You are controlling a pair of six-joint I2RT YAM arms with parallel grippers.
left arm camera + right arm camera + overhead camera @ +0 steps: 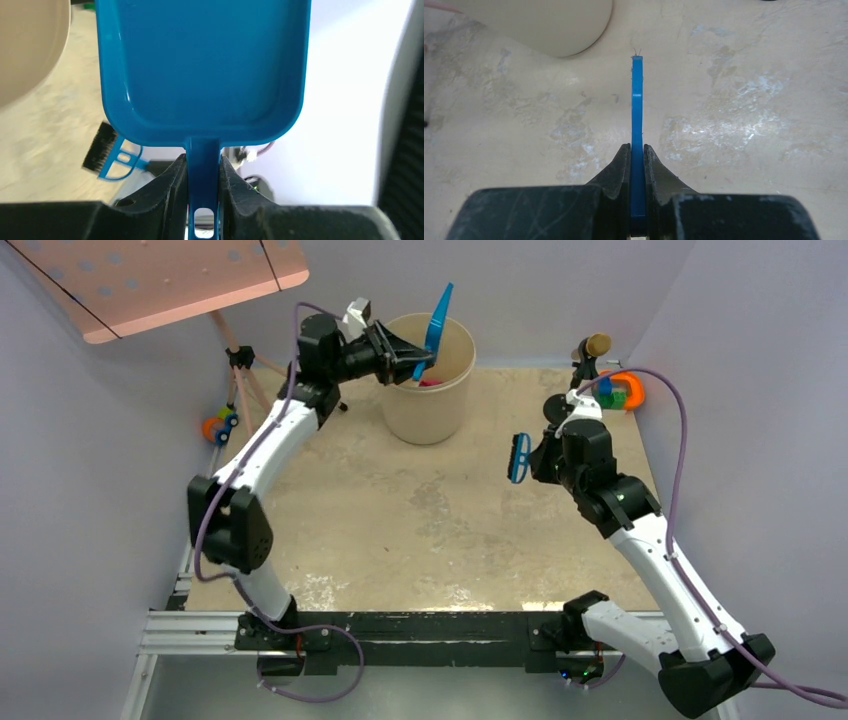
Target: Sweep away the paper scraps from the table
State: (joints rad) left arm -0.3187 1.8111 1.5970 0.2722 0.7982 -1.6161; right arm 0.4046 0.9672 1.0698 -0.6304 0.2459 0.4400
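My left gripper [415, 360] is shut on the handle of a blue dustpan [437, 325], held tilted up over the beige bucket [430, 410] at the back of the table [420, 530]. In the left wrist view the pan [202, 65] looks empty, its handle clamped between the fingers [170, 185]. A pink paper scrap [431, 383] shows inside the bucket. No scraps show on the tabletop. My right gripper [534, 460] is shut on the small blue brush [519, 458], held above the table right of centre. The brush is edge-on in the right wrist view [637, 100].
Colourful toys lie at the back right corner [620, 392] and by the left wall [218, 426]. A pink perforated board [160, 280] on a stand hangs over the back left. A black rail [420, 628] runs along the near edge.
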